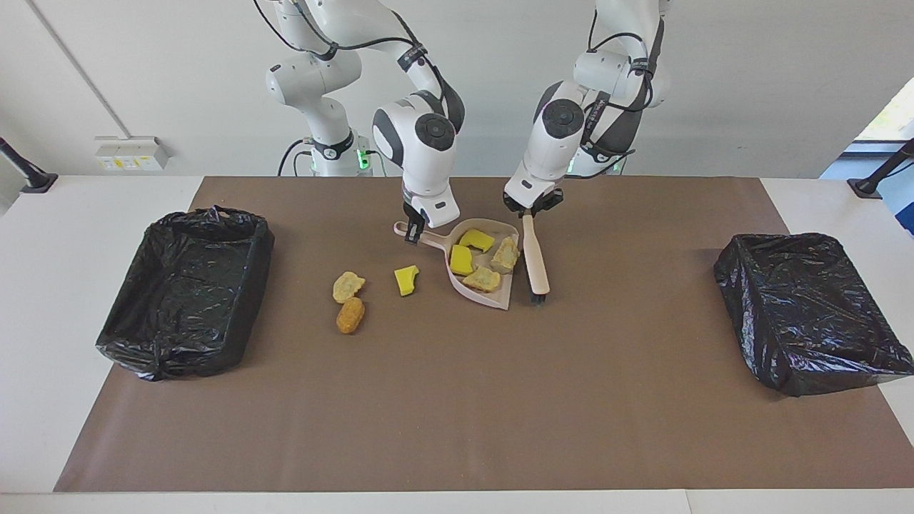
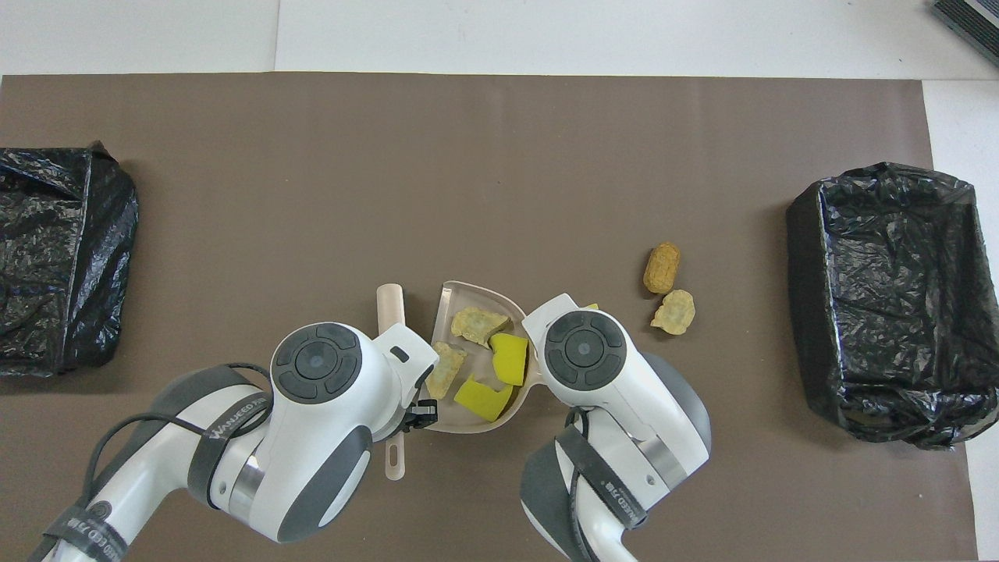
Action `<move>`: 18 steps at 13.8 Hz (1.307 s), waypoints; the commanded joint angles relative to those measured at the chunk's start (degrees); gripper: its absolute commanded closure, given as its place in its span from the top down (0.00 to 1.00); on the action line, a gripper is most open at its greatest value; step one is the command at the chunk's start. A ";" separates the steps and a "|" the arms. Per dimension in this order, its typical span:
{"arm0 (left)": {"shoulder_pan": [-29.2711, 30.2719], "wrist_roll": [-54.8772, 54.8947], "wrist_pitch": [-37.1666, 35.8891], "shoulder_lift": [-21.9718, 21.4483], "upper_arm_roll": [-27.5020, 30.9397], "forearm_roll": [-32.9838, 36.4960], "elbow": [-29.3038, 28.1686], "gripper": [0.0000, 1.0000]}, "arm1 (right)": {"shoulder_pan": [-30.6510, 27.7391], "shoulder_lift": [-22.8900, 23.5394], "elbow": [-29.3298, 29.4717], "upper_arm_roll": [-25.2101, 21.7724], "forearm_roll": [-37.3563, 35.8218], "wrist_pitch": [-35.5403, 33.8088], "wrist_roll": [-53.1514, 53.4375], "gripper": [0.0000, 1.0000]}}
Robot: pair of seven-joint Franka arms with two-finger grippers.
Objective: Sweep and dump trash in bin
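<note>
- Left pincer (image 1: 530, 209): clamped on the handle end of the brush (image 1: 535, 263). The brush slopes down from the pincer, and its dark bristle end hangs a little above the brown mat (image 1: 457, 400) just beside the open lip of the dustpan, on the side toward the left arm's end of the tabletop (image 1: 50, 235).
- Right pincer (image 1: 413, 232): clamped on the handle of the dustpan (image 1: 500, 296). The pale pink dustpan lies on the mat near the tabletop edge at the robots' end, roughly midway between the two short ends.
- Trash in the dustpan, four pieces: two yellow sponge chunks (image 1: 461, 259) and two tan bread-like lumps (image 1: 483, 279). In the overhead view all four lie inside the pan wall.
- Trash on the mat, three pieces: one yellow sponge piece (image 1: 406, 279) just beside the dustpan, toward the right arm's end; a pale lump (image 1: 348, 285) and a golden-brown lump (image 1: 350, 315) close together, farther toward that end.
- Bins: one black-lined bin (image 1: 186, 293) at the right arm's end of the tabletop and a second black-lined bin (image 1: 807, 314) at the left arm's end, each overlapping the mat's short edge. No scrap shows in either.
</note>
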 commanded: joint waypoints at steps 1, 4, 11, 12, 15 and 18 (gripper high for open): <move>0.80 -1.49 -0.92 -2.09 -0.23 -0.11 -1.63 0.00 | -0.59 0.38 1.40 0.06 -0.26 0.50 0.52 0.00; 0.81 -2.18 -1.36 -2.96 0.03 1.47 -0.93 0.00 | -2.52 0.12 2.98 0.06 0.88 -0.03 -1.67 0.00; 2.04 -5.88 -5.76 -11.04 -0.67 3.06 -3.37 0.00 | -12.70 -3.04 11.31 -0.11 6.41 -10.98 -10.89 0.00; 1.17 -5.97 -5.50 -12.62 -1.19 3.06 -5.30 0.00 | -15.33 -3.22 13.51 -0.29 7.56 -13.19 -13.34 0.00; 0.11 -6.14 -3.39 -17.72 -1.64 3.06 -11.54 0.00 | -23.86 -3.84 18.79 -0.55 8.80 -19.08 -20.29 0.00; -2.70 -7.28 -1.72 -20.28 -1.64 2.88 -14.28 0.00 | -33.34 -3.75 23.89 -0.82 8.80 -23.83 -27.93 0.00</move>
